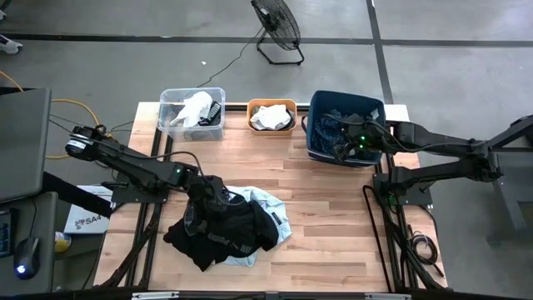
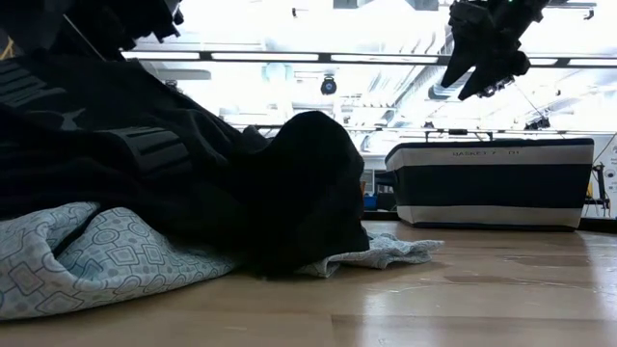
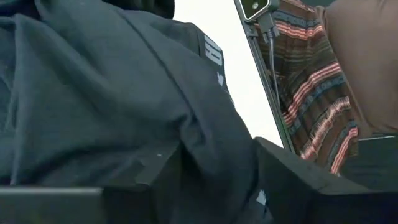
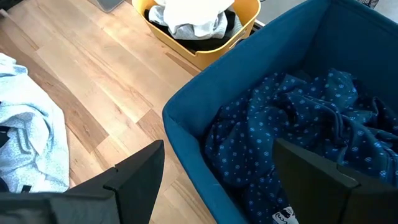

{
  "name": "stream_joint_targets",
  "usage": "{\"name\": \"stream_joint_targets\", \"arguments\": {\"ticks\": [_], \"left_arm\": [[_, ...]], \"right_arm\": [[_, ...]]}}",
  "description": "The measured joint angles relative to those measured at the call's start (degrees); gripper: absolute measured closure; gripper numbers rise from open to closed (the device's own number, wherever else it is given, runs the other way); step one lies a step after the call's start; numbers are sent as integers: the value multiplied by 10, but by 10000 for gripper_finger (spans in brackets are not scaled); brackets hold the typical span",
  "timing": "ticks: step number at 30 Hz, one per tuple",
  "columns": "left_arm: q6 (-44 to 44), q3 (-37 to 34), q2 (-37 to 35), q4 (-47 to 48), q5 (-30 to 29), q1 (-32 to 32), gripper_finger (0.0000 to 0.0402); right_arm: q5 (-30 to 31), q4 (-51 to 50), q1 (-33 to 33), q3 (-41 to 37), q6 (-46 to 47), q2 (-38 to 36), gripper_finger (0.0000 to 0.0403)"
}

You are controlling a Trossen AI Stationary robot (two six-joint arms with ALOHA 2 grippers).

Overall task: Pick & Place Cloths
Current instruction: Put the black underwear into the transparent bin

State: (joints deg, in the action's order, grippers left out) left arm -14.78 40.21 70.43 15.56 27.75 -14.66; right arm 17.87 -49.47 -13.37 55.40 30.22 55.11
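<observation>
A black cloth with white lettering point(image 1: 229, 229) lies heaped at the table's near middle, partly on top of a light blue cloth point(image 1: 271, 208). My left gripper point(image 1: 206, 198) is at the heap's far left part, closing on the black cloth point(image 3: 112, 93). My right gripper point(image 1: 341, 148) hangs open above the dark blue bin point(image 1: 316, 152) with nothing between its fingers point(image 4: 124, 180). Below it, a navy dotted cloth point(image 4: 298, 124) lies in that bin. My left gripper has a bunched fold of the black cloth point(image 3: 211, 155) between its two fingers, at the heap's far left part. The fingers slant down from the table's left side. The rest of the cloth lies slack on the table and on the light blue cloth point(image 2: 87, 251).
At the table's far edge, left of the blue bin, stand a clear bin point(image 1: 171, 96) holding a white cloth and an orange bin point(image 1: 271, 104) with another white cloth. A fan point(image 1: 279, 29) stands on the floor beyond. Bare wood shows at the table's near right.
</observation>
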Motion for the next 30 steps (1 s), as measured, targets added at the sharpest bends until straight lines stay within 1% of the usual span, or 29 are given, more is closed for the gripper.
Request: {"name": "stream_joint_targets", "arguments": {"ticks": [2,7,8,9,12,14,16,20,30], "left_arm": [[10,0,0,-2,0,0,247],[40,0,0,-5,-2,0,366],[44,0,0,-5,-2,0,383],[46,0,-1,-4,-2,0,389],[58,1,-11,6,-7,0,385],[66,15,-22,50,-31,0,389],[74,40,-36,110,-72,0,395],[77,98,-62,216,-168,0,395],[86,249,-99,364,-435,0,398]], "right_arm": [[0,0,0,0,0,0,114],[0,0,0,0,0,0,114],[0,0,0,0,0,0,114],[0,0,0,0,0,0,114],[0,0,0,0,0,0,114],[0,0,0,0,0,0,114],[0,0,0,0,0,0,114],[0,0,0,0,1,0,114],[0,0,0,0,0,0,114]]}}
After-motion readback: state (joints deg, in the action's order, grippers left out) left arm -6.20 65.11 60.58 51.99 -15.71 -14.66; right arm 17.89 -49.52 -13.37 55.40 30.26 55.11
